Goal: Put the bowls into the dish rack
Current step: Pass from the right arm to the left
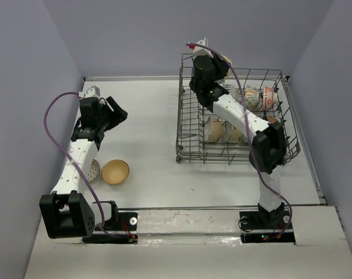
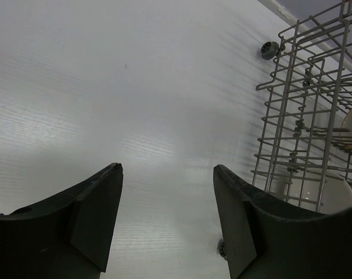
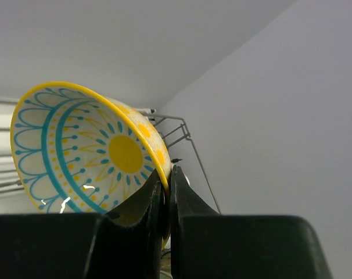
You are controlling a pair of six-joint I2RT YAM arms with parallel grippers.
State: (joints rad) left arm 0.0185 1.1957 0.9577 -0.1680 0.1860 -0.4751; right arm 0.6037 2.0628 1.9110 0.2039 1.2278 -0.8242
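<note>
The table (image 1: 153,116) bears the dish rack (image 1: 222,160), and the step in hand looks like the placing of one more bowl into it. The right gripper (image 3: 167,174) hangs over the rack's far left corner, above its top rim. Its jaws are pinched tight on the edge of a yellow-rimmed bowl (image 3: 89,151) with blue tracery and a yellow sun at its centre, held tilted. The next move, I judge, calls for lowering that bowl on edge between the tines at the rack's far left, and letting go only once it is seated. So slim a pinch could slip if the bowl knocks a wire.

Inside the rack several bowls already stand on edge: pale ones (image 1: 218,131) along its near row and patterned ones (image 1: 268,96) toward its far right. The wires and the arm hide the exact count.

The left gripper (image 2: 167,171) hovers well left of the rack, jaws wide apart, holding nothing. Farther left of the rack, toward its near side, a tan bowl (image 1: 115,172) sits upright on the table, and just beyond it a patterned bowl (image 1: 93,170) lies partly hidden under the left arm
</note>
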